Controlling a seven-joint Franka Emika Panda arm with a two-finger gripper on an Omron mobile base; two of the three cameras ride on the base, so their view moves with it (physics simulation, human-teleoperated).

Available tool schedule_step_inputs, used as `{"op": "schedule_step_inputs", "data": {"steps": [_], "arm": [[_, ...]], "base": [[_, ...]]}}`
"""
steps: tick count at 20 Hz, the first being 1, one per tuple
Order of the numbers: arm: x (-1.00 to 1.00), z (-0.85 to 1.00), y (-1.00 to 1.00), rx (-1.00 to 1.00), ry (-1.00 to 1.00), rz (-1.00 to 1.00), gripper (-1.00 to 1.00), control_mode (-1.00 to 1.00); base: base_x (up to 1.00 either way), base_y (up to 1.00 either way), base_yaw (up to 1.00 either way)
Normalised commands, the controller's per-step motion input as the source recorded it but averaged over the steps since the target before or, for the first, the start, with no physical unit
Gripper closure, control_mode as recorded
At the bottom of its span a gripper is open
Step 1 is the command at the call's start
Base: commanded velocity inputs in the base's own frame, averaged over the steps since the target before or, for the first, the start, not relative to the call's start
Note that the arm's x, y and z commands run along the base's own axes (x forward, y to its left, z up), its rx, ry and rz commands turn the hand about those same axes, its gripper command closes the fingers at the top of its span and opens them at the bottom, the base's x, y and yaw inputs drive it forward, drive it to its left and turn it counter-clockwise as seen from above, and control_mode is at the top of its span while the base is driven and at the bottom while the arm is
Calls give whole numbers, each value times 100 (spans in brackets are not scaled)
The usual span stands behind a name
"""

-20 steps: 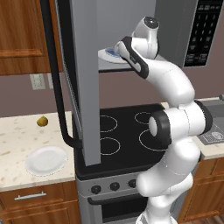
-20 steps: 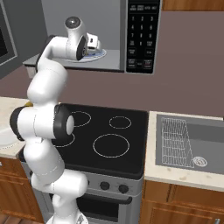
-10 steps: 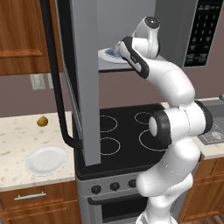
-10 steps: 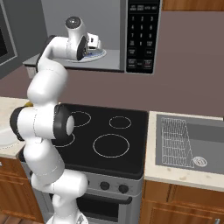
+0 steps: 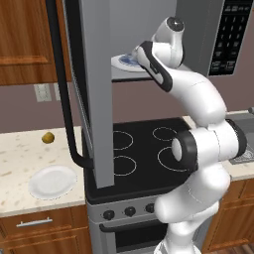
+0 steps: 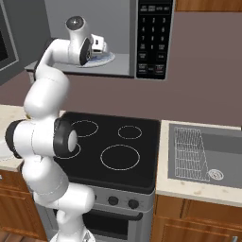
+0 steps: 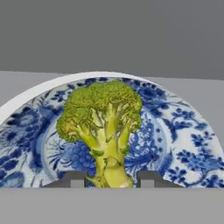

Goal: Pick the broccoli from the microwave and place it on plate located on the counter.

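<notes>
From my seat the microwave (image 5: 96,89) at upper centre reads as smooth matt grey metal, its handle (image 5: 62,94) glossy black plastic. The patterned plate (image 7: 183,140) looks like glazed ceramic, blue on glossy white. The broccoli (image 7: 105,127) has a rough, lumpy crown and a smooth, waxy stem. At lower left, the countertop (image 5: 20,158) is speckled pale stone, polished, over grained brown wood. The plain plate (image 5: 52,181) there is smooth white. The stovetop (image 6: 120,151) is glossy black glass.
</notes>
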Motion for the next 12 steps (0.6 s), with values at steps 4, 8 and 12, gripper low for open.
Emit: {"op": "schedule_step_inputs", "data": {"steps": [4, 8, 12], "arm": [[-100, 1, -11, 0, -8, 0, 100, -100], [-100, 0, 0, 0, -11, 0, 100, -100], [-100, 8, -2, 0, -11, 1, 100, -100]], "base": [[0, 0, 0], [0, 0, 0], [0, 0, 0]]}}
